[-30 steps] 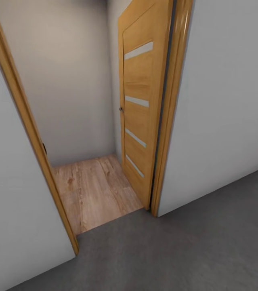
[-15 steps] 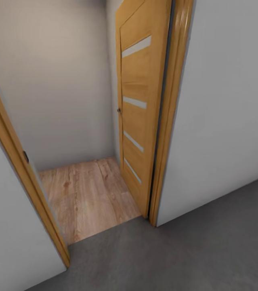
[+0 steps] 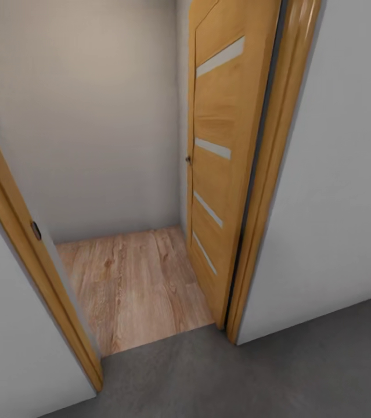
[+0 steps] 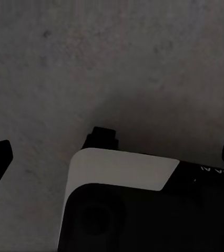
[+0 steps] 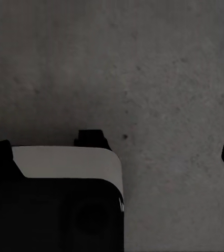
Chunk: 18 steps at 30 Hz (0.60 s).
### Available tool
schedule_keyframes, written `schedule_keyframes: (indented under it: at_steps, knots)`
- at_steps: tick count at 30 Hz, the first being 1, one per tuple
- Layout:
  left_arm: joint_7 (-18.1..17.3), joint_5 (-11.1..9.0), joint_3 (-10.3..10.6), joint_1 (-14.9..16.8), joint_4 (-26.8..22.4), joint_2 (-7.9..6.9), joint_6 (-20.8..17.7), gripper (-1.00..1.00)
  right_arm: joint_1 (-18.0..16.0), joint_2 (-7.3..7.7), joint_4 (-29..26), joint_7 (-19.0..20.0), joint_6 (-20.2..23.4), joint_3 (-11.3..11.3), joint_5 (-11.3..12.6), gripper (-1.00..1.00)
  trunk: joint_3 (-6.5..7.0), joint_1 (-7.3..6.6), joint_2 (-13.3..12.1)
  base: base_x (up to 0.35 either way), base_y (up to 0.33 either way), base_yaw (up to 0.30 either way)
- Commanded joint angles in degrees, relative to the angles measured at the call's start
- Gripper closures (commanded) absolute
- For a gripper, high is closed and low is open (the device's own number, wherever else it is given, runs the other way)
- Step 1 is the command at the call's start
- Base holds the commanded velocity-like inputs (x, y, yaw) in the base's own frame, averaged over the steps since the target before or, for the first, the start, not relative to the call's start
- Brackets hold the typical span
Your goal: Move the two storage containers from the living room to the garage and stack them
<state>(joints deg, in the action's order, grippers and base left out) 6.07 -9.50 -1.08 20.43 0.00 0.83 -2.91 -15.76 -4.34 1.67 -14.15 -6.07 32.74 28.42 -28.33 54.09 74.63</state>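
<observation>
Grey concrete floor (image 3: 301,371) of the garage runs across the foot of the head view, meeting a doorway in a white wall. Going left to right: the wall panel and the left door frame (image 3: 28,255), then the light wood plank floor (image 3: 133,284) of the passage beyond, then the wooden door (image 3: 220,157) with pale slits swung open inward, the right frame post (image 3: 272,174), and more white wall (image 3: 348,174).

Compared with a second ago, the doorway looms larger and has slid rightward in view, so the camera has moved nearer and turned; nothing in the scene itself has shifted. I judge the robot is leaving the garage for the living room, either to fetch a first container or to return for the second.

Neither storage container is visible here. Each wrist view looks down on speckled concrete (image 4: 117,63), with dark finger tips at opposite edges: the left tool (image 4: 112,152) and right tool (image 5: 117,152) both look spread wide, holding nothing.
</observation>
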Motion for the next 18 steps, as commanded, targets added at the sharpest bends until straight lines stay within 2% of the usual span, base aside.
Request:
schedule_keyframes:
  at_steps: [1, 5, 18]
  knots:
    - [0.2, -0.3, -0.1, 0.0, 0.0, 0.03, -0.2, -1.0, -0.1, -0.05, 0.2, 0.0, -0.3, 0.5, 0.6, -1.0, -0.09, 0.03, 0.0, 0.284, -0.164, 0.238]
    - [0.2, -0.3, -0.1, 0.0, 0.0, 0.03, -0.2, -1.0, -0.1, -0.04, 0.2, 0.0, -0.3, 0.5, 0.6, -1.0, -0.2, 0.03, 0.0, 0.284, -0.164, 0.171]
    - [0.2, -0.3, -0.1, 0.0, 0.0, 0.05, -0.2, -1.0, -0.1, -0.13, 0.2, -0.1, -0.3, 0.5, 0.6, -1.0, -0.23, 0.03, 0.0, 0.284, -0.164, 0.025]
